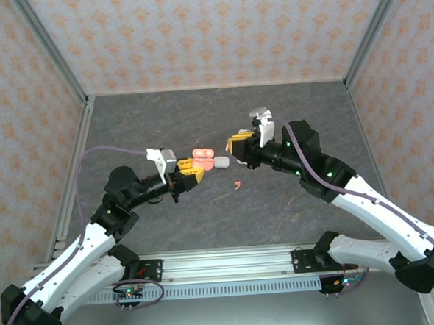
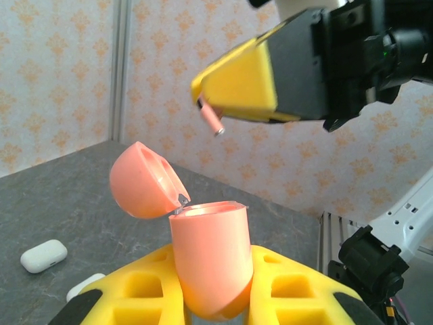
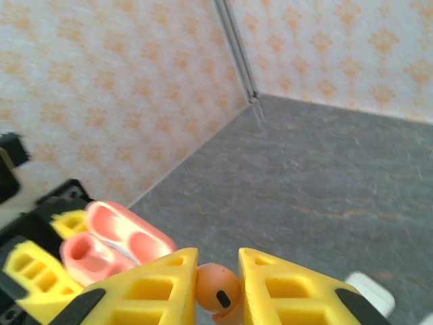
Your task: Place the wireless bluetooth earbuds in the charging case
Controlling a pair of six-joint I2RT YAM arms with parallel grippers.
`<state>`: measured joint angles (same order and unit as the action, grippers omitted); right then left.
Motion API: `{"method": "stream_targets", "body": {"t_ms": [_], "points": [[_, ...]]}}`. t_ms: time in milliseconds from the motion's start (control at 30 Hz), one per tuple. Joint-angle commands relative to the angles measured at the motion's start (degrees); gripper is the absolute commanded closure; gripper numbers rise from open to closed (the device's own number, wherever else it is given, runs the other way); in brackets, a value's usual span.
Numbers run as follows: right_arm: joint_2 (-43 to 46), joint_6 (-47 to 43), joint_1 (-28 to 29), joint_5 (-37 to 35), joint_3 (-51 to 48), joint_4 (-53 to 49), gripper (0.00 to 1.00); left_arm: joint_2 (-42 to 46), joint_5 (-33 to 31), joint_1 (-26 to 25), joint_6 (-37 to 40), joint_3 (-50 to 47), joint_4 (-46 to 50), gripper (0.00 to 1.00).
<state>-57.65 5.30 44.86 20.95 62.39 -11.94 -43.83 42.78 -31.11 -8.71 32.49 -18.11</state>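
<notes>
Left wrist: right gripper (image 2: 215, 101)'s pinching coral plastic earbud (image 2: 212, 120), left gripper (image 2: 210, 298)'s clamping open coral case (image 2: 210, 250); tilted stem clear of the case.

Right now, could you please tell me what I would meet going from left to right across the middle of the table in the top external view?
left pincer → open coral charging case in its grip → small white case → right pincer, shut on a coral earbud

Partly hidden — the coral earbud (image 3: 218, 290) within the right gripper (image 3: 218, 265), the base of the coral case (image 2: 206, 250) within the left gripper (image 2: 216, 292).
</notes>
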Motion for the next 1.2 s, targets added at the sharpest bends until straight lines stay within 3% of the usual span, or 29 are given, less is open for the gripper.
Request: {"method": "stream_targets", "body": {"t_ms": [0,300,967,1167], "points": [[-0.7,-3.6,3.1,-0.4,1.7,4.3,0.79,-0.6,0.0,-0.9,-0.5,0.8,-4.4,1.00],[-5.0,-6.4,7.9,-1.0,3.4,8.0,0.79,-1.9,0.0,-1.8,-0.3,1.4,-4.8,1.00],[-8.0,-4.7,8.5,5.3,3.2,4.7,0.78,-1.4,-0.1,-1.9,0.1,1.5,-4.6,1.00],[-7.9,-3.2,8.4,4.3,3.6,2.3,0.76,-1.2,-0.2,-1.9,0.2,1.6,-4.5,1.00]]}}
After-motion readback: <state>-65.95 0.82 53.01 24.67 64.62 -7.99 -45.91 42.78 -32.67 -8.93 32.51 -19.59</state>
